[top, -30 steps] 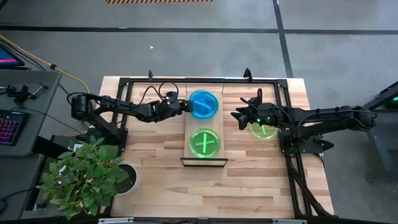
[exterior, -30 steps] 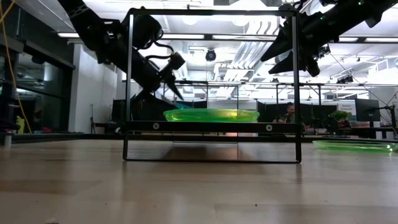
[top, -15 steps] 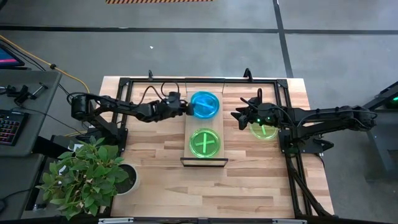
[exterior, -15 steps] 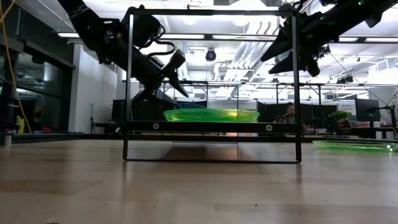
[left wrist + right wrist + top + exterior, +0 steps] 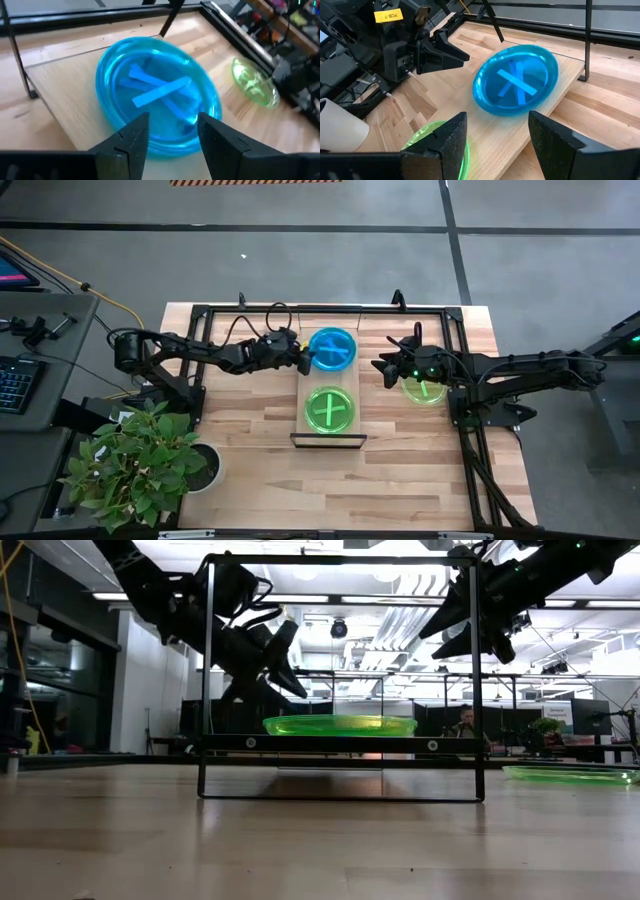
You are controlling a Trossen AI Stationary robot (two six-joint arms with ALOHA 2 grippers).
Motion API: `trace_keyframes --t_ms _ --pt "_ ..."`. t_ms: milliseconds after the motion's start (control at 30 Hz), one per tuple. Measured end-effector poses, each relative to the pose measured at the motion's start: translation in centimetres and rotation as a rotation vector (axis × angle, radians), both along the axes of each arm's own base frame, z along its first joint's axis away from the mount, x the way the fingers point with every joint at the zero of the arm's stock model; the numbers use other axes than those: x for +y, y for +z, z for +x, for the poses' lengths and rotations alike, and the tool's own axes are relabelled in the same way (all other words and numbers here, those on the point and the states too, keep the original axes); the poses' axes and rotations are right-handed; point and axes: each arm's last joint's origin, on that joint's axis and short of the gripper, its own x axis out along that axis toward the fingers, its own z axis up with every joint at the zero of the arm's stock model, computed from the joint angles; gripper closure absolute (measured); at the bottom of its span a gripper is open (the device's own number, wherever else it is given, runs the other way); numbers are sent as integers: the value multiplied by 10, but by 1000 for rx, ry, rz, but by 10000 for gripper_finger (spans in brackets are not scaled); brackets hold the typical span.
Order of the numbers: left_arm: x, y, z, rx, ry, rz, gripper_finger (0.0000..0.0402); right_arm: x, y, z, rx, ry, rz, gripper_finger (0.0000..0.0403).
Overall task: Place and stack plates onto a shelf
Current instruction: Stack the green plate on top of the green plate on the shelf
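Blue plates (image 5: pixel 332 348) lie stacked at the far end of the shelf (image 5: pixel 309 378), their stripes crossing (image 5: pixel 157 95). A green plate (image 5: pixel 331 409) lies at the shelf's near end. Another green plate (image 5: pixel 424 389) rests on the table right of the shelf. My left gripper (image 5: pixel 303 357) stands open just left of the blue stack, its fingers (image 5: pixel 135 140) apart from the rim, as the right wrist view shows (image 5: pixel 445 52). My right gripper (image 5: pixel 385 367) hangs open above the table between the shelf and the right green plate, holding nothing (image 5: pixel 497 145).
The shelf board stands raised on a thin black frame (image 5: pixel 340 743) with uprights (image 5: pixel 207 670). Black rails (image 5: pixel 200 350) border the table. A potted plant (image 5: pixel 140 465) stands at the near left corner. Bare tabletop (image 5: pixel 400 470) lies in front of the shelf.
My left gripper has opened and rolled about its own axis, coming off the blue stack's left rim and drawing slightly toward the table's near side. The top blue plate now lies flat on the stack. The right arm has kept still.
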Motion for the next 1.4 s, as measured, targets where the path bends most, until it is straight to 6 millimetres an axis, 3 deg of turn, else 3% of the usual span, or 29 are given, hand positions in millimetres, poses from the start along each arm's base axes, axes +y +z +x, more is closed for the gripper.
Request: trace_keyframes --t_ms 200,300,433,667,767,967,1200,1300,1400 --pt "-1 4 -3 53 -81 87 245 0 0 0 1 0 0 206" --pt "-2 17 -6 19 -135 117 245 0 0 0 0 0 0 206" --pt "-3 49 -21 -68 -207 160 245 0 0 0 -5 -2 10 206" --pt "-12 117 -65 -301 -238 316 245 0 0 0 -16 -9 33 206" --pt "-17 131 -83 -406 -227 370 245 0 0 0 -27 -17 48 206" --pt "-24 124 -104 -564 -198 339 245 0 1 1 -34 -20 54 206" --pt "-25 109 -106 -555 -188 266 245 0 1 1 -38 -20 67 206" --pt "-25 106 -106 -552 -185 252 245 2 -4 -1 -34 -15 206 206" --pt "-25 105 -106 -554 -182 239 245 9 -16 -8 80 5 379 206"
